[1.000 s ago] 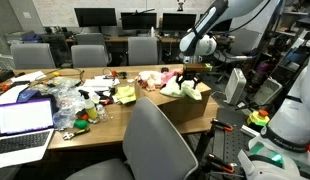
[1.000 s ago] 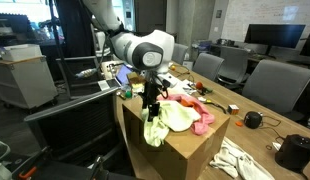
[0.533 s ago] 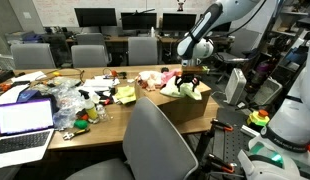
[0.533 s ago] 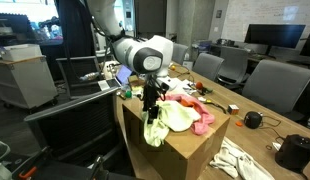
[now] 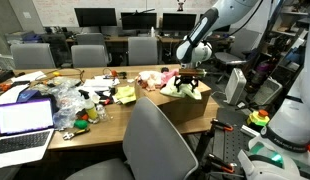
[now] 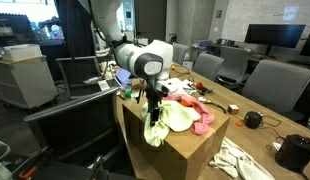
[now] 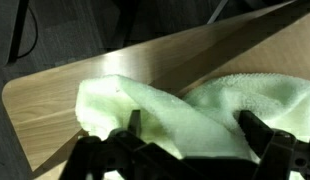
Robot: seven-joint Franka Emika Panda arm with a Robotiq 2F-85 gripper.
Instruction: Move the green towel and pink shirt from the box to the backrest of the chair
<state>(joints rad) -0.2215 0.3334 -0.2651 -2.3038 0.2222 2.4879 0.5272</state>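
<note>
towel [image 6: 163, 118] drapes over the box [image 6: 185, 155] edge, shirt [image 6: 203, 123] just beside it.

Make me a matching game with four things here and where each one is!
Things:
1. green towel
2. pink shirt
3. laptop
4. hand

Places:
A. standing open on the table
B. hanging over the edge of the box
C. lying in the top of the box
D. open, right above the towel

Pairs: 1-B, 2-C, 3-A, 4-D
</note>
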